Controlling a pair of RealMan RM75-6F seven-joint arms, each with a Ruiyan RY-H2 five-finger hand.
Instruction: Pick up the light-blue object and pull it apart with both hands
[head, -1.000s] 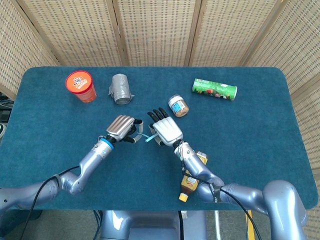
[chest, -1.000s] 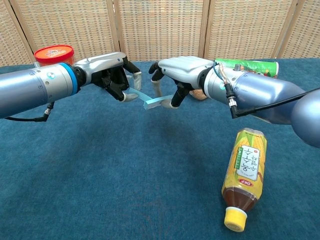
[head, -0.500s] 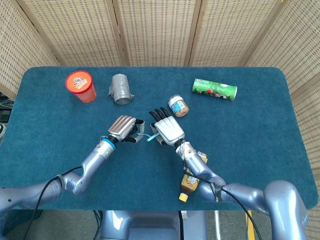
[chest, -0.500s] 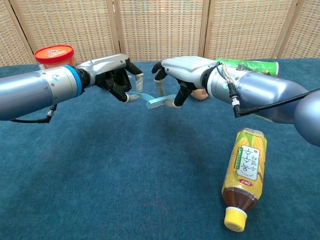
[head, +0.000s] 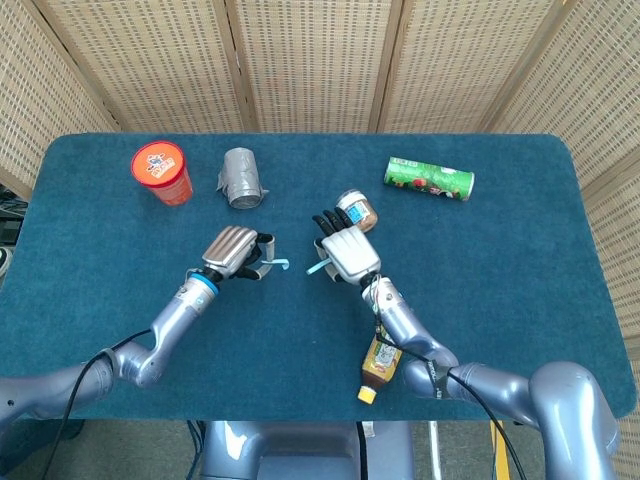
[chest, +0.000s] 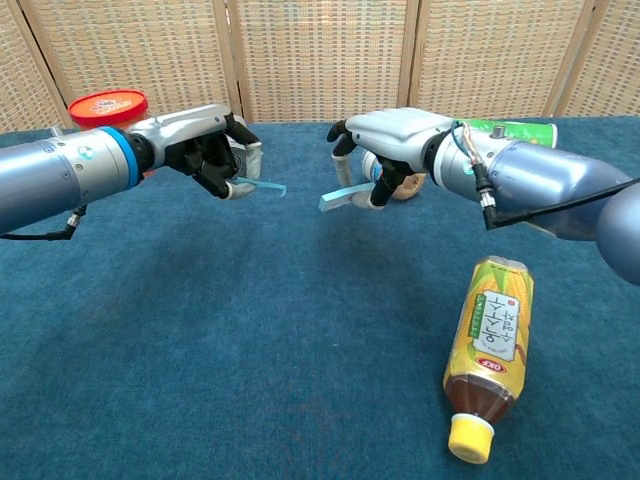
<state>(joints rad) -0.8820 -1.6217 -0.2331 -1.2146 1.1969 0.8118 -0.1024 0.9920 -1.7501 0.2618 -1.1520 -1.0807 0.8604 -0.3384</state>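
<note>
Fingers on the left hand (chest: 205, 152) are pinched on one light-blue strip (chest: 262, 185), and the right hand (chest: 395, 150) pinches the other light-blue piece (chest: 338, 197). Half a second ago those two were still joined between the hands, now there's open air between them, so the pull-apart looks done. Containers: orange cup (head: 162, 171) lidded, small jar (head: 357, 211) capped, tea bottle (chest: 488, 355) looks full, green can (head: 429, 179) lying down, contents can't tell

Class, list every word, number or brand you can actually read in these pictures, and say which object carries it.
Only the tea bottle can be read for certain.
Tea bottle: "OKF" and, in large Korean letters, "옥수수".
Green can: lettering blurred.
Orange cup: lid design only.
Small jar: lid print blurred.
</note>
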